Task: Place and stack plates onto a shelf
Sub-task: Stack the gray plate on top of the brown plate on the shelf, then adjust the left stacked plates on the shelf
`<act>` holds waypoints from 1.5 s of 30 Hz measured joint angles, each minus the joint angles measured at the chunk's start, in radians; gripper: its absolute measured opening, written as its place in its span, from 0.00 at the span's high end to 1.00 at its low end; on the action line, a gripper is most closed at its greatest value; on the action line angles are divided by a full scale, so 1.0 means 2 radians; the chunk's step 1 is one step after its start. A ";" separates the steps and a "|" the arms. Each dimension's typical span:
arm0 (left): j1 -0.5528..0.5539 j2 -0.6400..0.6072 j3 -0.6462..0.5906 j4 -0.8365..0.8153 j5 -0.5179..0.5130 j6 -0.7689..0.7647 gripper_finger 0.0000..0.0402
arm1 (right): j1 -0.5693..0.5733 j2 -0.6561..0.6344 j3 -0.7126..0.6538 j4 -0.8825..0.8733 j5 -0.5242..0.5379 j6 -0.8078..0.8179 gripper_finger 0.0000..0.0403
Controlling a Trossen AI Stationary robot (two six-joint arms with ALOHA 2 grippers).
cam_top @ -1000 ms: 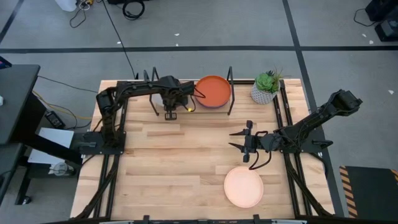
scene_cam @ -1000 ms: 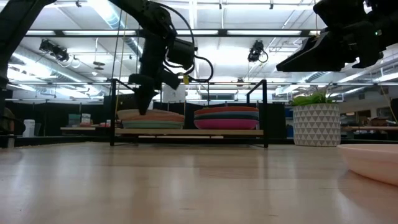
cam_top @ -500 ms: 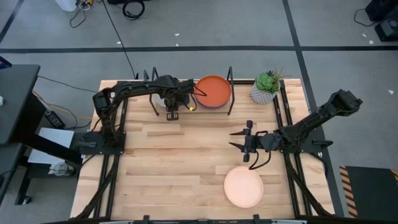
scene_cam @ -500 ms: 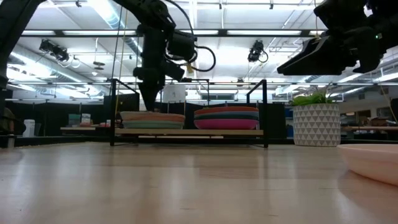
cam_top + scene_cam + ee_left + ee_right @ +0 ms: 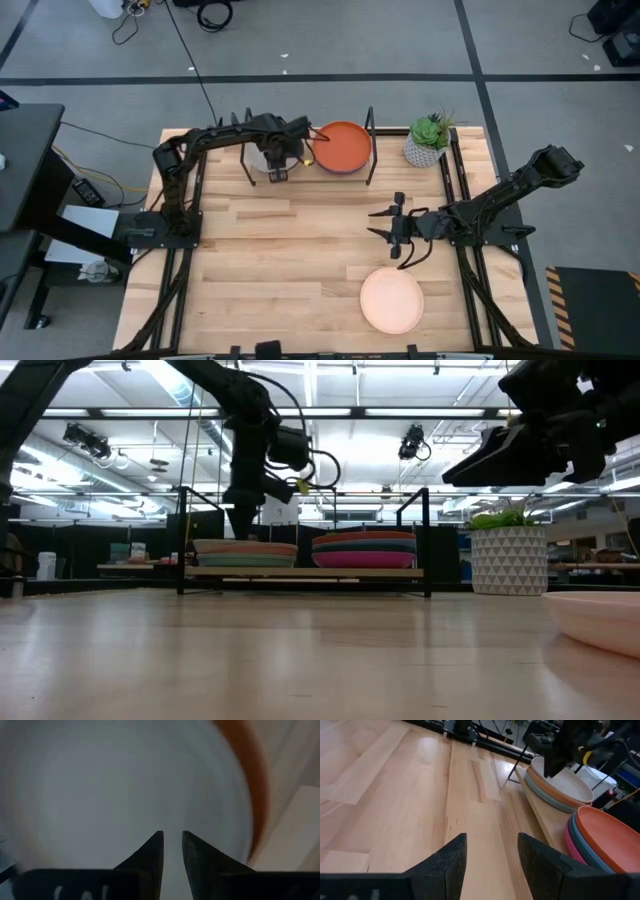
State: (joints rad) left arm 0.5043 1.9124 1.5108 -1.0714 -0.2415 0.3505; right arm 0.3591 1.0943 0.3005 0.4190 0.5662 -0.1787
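The shelf (image 5: pixel 300 572) stands at the table's far edge and bears two stacks of plates. The left stack (image 5: pixel 245 550) has a grey plate (image 5: pixel 125 785) on top, over a brown and a light teal one. The right stack (image 5: pixel 365 548) has an orange plate (image 5: pixel 343 145) on top. My left gripper (image 5: pixel 278 172) is part open and points down over the grey plate. A cream plate (image 5: pixel 392 300) lies on the table near the front right. My right gripper (image 5: pixel 385 225) is open and empty, above the table just beyond the cream plate. My left gripper's parted fingertips (image 5: pixel 155 845) point straight down at the inner face of the grey plate (image 5: pixel 170 810), which lies on the left stack. I cannot tell whether they touch it.
A small potted plant (image 5: pixel 428 140) stands at the far right, beside the shelf. The shelf's black wire uprights (image 5: pixel 370 150) rise at its ends. Bare wooden tabletop (image 5: pixel 280 260) lies between the shelf and the near edge.
My left gripper has moved from the near rim of the left stack a little toward the table's far edge, so it now stands over the grey plate. The stacks have kept their places.
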 joint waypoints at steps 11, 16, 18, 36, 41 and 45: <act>-0.008 0.002 0.000 0.049 0.113 0.037 0.81 | -0.017 0.000 0.000 -0.006 -0.003 -0.004 0.55; -0.003 0.002 0.000 0.044 0.106 0.030 0.81 | -0.021 0.000 0.000 -0.006 -0.009 -0.004 0.55; -0.004 0.002 0.000 0.044 0.108 0.030 0.81 | -0.021 0.000 0.000 -0.006 -0.009 -0.004 0.55; -0.008 0.000 0.000 0.044 0.140 0.027 0.81 | -0.021 0.000 0.000 -0.006 -0.010 -0.003 0.55; -0.021 -0.022 0.000 0.052 0.143 0.031 0.81 | -0.021 0.000 0.000 -0.010 -0.010 0.003 0.55; -0.030 -0.033 0.001 0.070 0.148 0.032 0.82 | -0.022 0.000 0.000 -0.010 -0.010 0.000 0.55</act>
State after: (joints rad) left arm 0.4453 1.8471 1.5124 -0.9306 0.0538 0.4147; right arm 0.3146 1.0946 0.2996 0.4000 0.5457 -0.1779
